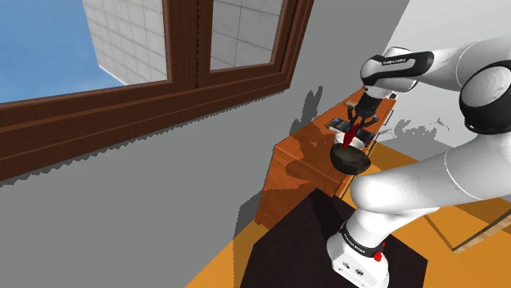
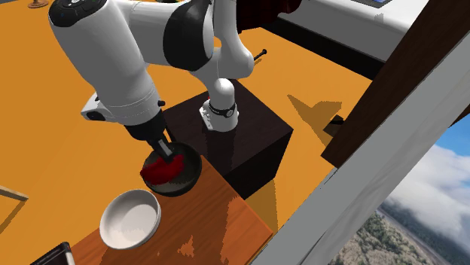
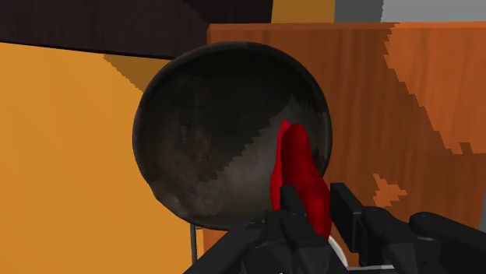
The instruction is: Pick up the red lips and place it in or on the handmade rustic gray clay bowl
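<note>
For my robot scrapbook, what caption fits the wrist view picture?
Black tool clasping the red lips over the dark gray bowl.

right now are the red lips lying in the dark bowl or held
Held: the fingers clasp the red lips above the dark bowl; cannot tell whether they touch its bottom.

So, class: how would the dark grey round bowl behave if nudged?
The dark grey round bowl has a rounded underside, so it may rock. It sits at the brown wooden surface's edge, so it could slide off.
</note>
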Action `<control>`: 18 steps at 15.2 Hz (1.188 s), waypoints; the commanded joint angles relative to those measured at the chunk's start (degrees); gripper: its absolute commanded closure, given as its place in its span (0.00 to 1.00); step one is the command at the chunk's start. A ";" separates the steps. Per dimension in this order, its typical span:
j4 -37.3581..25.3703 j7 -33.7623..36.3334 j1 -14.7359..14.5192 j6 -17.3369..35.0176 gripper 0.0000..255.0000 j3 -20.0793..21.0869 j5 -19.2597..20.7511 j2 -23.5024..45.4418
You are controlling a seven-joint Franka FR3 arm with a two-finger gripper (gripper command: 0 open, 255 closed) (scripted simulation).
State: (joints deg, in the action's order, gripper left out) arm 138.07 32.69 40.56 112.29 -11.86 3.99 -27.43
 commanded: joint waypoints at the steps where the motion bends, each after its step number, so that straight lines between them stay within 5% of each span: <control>1: -1.42 0.01 -0.02 -1.71 1.00 0.10 -0.04 -0.28; 8: -5.36 -3.96 1.83 -7.99 1.00 -2.56 1.56 -2.77; 18: 1.62 -4.11 2.04 -0.07 1.00 -3.36 1.99 -1.83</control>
State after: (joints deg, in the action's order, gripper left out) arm 138.96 28.66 42.58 111.16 -15.07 5.95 -29.55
